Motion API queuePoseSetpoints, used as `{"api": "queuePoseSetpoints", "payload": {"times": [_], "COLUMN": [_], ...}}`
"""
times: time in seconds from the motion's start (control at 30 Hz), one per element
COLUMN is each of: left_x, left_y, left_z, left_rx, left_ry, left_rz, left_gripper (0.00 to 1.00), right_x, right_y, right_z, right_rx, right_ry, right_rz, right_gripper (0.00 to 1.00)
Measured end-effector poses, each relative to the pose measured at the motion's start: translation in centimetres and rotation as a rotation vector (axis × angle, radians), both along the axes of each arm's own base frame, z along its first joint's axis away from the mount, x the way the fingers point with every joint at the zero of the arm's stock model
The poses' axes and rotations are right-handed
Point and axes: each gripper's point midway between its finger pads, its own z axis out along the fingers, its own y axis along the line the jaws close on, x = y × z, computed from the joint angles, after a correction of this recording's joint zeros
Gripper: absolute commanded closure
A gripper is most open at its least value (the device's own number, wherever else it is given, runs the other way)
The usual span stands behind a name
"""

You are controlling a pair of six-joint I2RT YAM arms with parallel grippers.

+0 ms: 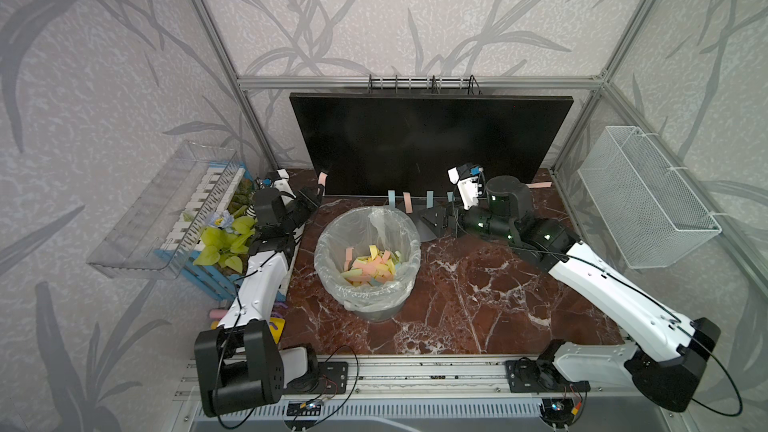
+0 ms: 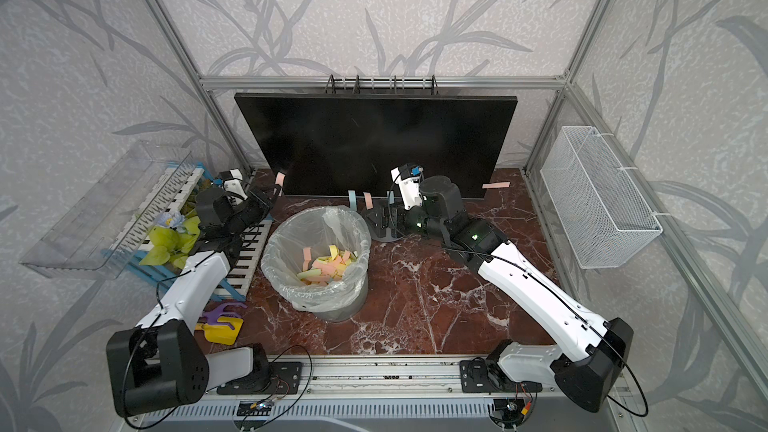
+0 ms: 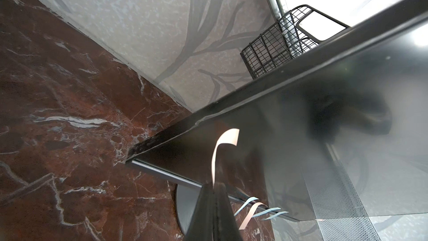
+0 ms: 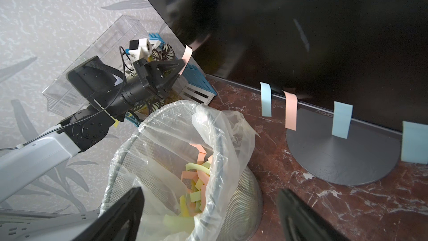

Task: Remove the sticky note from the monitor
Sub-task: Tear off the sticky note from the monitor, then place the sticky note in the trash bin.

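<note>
The monitor (image 1: 428, 143) (image 2: 374, 139) stands at the back on a round grey base (image 4: 342, 158). A pink sticky note (image 1: 322, 178) (image 2: 280, 178) (image 3: 222, 149) (image 4: 187, 56) hangs at its lower left corner, its far end against the screen. My left gripper (image 1: 318, 193) (image 2: 274, 191) (image 3: 214, 185) (image 4: 181, 67) is shut on the note's free end. My right gripper (image 1: 432, 218) (image 2: 380, 218) (image 4: 209, 191) is open and holds nothing, between the bin and the base. Several blue notes (image 4: 265, 99) and a pink one (image 4: 291, 111) hang from the bottom bezel. Another pink note (image 1: 540, 185) sticks out at the right edge.
A mesh bin (image 1: 374, 309) (image 2: 328, 305) lined with a plastic bag holds several notes in front of the monitor. A clear tray (image 1: 166, 209) and a blue-white crate with a plant (image 1: 220, 243) stand at the left. A white wire basket (image 1: 648, 197) hangs at the right.
</note>
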Motion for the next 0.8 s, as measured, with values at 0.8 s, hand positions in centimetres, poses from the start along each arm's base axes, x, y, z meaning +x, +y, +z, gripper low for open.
{"api": "queuePoseSetpoints", "payload": {"times": [0.8], "left_x": [-12.6], "left_y": [-10.9], "left_z": [11.0], "left_rx": [0.034], "left_ry": [-0.131], "left_rz": [-0.237], "left_gripper": [1.0], "right_x": [-0.5], "right_y": [-4.4], "right_z": [2.1], "right_rx": [0.03], "right_ry": [-0.011], "right_rz": [-0.123], "right_gripper": [0.01]}}
